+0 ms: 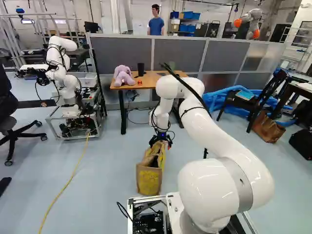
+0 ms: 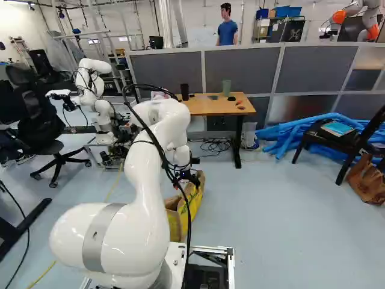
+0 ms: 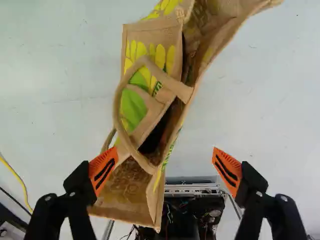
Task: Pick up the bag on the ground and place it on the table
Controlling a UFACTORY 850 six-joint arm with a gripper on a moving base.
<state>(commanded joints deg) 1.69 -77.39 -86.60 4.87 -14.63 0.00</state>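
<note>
Below the gripper (image 3: 165, 156): bag (image 3: 135, 112), on the floor (image 1: 102, 175)
Fingers (image 3: 104, 171): wide apart, gripping nothing
Handle (image 3: 117, 107): slack loop; closing off-centre could miss it or pinch only cloth
Table (image 1: 151, 81): ahead; a one-sided hold could tip the bag

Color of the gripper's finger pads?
Orange with black stripes; the pads show best in the wrist view.
</note>
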